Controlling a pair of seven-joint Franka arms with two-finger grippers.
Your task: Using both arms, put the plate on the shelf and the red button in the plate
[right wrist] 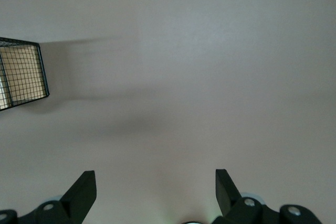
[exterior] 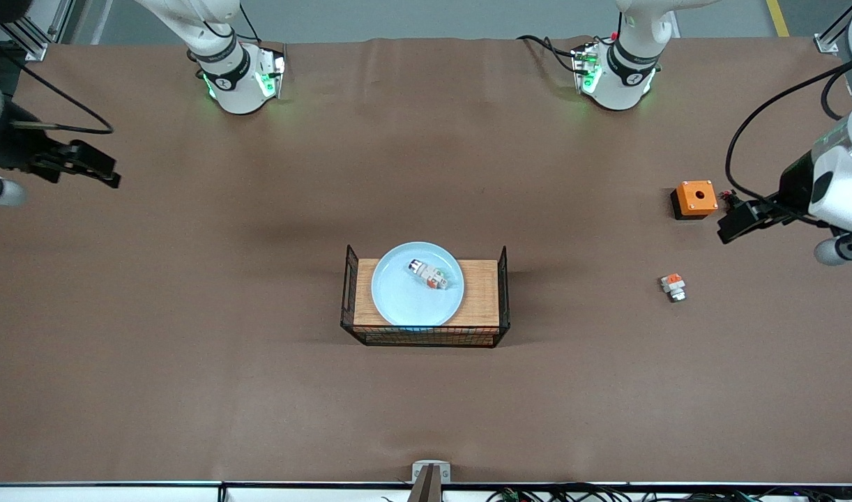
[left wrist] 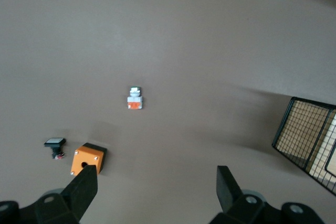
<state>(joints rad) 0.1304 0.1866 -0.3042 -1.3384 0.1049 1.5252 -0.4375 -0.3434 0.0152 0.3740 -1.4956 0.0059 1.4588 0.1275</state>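
Where the brown table (exterior: 189, 362) spreads out in your front view, a black wire basket (exterior: 424, 339) with a wooden floor sits mid-table, and the plate (exterior: 405, 303) lies in it. On the plate rests the red button (exterior: 429, 275); neither wrist view shows you either of these, only a corner of the basket. The left gripper (exterior: 736, 223) hangs over the left arm's end of the table, fingers spread wide and empty, just beside the orange box (exterior: 695, 199). The right gripper (exterior: 84, 164) hangs over the right arm's end, equally wide, holding nothing. Your left wrist view adds a small black part (left wrist: 54, 145) beside the box, and the stubby white piece (left wrist: 135, 98) well apart.
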